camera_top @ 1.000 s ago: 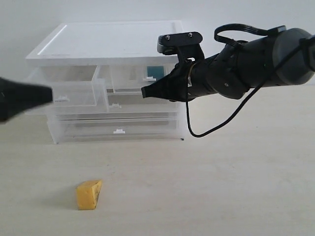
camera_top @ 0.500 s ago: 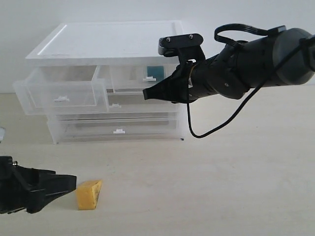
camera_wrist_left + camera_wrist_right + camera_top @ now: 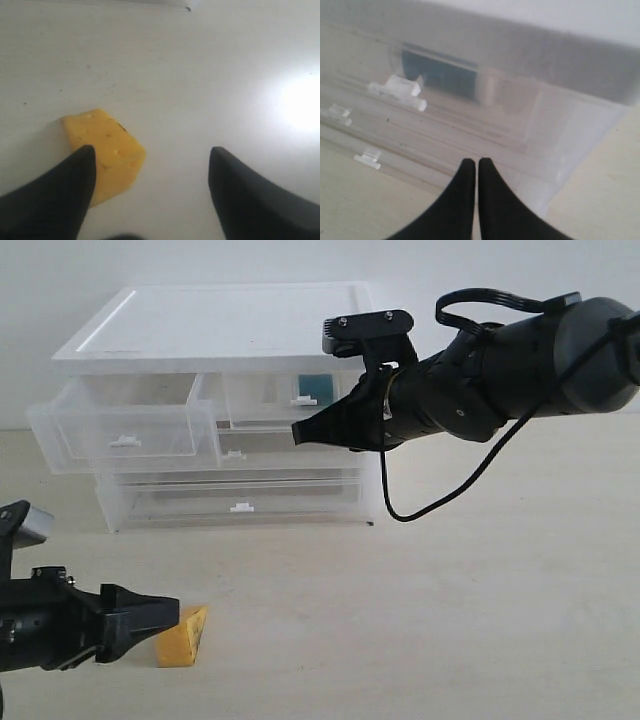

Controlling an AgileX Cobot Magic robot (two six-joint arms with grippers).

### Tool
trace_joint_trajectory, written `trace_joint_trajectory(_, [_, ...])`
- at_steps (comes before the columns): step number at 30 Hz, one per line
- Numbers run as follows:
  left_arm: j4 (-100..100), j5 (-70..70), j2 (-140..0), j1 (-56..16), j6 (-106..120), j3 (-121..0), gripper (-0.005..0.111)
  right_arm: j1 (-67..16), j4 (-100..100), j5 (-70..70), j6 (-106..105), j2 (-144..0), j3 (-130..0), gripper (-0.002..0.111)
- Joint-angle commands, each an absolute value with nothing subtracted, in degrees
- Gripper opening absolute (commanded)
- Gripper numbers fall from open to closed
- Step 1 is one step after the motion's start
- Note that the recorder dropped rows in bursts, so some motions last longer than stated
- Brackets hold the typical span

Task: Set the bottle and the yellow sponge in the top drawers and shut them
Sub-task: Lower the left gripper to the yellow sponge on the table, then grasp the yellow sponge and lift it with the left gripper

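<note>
Locate the yellow sponge (image 3: 182,637) on the bench (image 3: 450,620), in front of the cabinet (image 3: 220,330), toward its left end. Note the left end effector (image 3: 165,623) low at the sponge, jaws spread wide and gripping nothing, one fingertip (image 3: 75,175) just beside the wedge, the other well clear: a straddling pose, judged a pre-grasp. Centre over the wedge before closing. Find the left top drawer (image 3: 120,430) standing out from the cabinet front, open to receive the sponge. Read the bottle (image 3: 314,386) as a teal patch behind the right top drawer (image 3: 265,400) front, apparently stowed inside. Note the right end effector (image 3: 297,430) pinched fully together, empty, poised before the cabinet's right front, probably for pushing that drawer home.
</note>
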State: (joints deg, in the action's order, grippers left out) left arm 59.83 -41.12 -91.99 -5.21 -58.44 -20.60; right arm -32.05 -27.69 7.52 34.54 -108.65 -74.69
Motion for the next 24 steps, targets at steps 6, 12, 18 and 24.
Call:
trace_joint_trajectory(6, [47.4,-31.8,-97.3,-13.4,-50.1,-25.8,0.061,-31.9,-27.7,7.2,33.8,-108.0,-74.7,0.000])
trace_joint_trajectory(12, [36.6,-20.5,-100.0,-20.1,-42.4,-29.8,0.061,-31.9,-27.7,7.2,33.7,-108.0,-74.7,0.000])
trace_joint_trajectory(18, [34.2,-18.4,-100.4,-20.6,-41.1,-30.4,0.061,-31.9,-27.7,7.1,32.5,-108.0,-74.7,0.000])
trace_joint_trajectory(24, [33.9,-16.3,-100.4,-22.0,-43.4,-30.4,0.061,-31.9,-27.7,6.3,32.5,-108.0,-74.7,0.000])
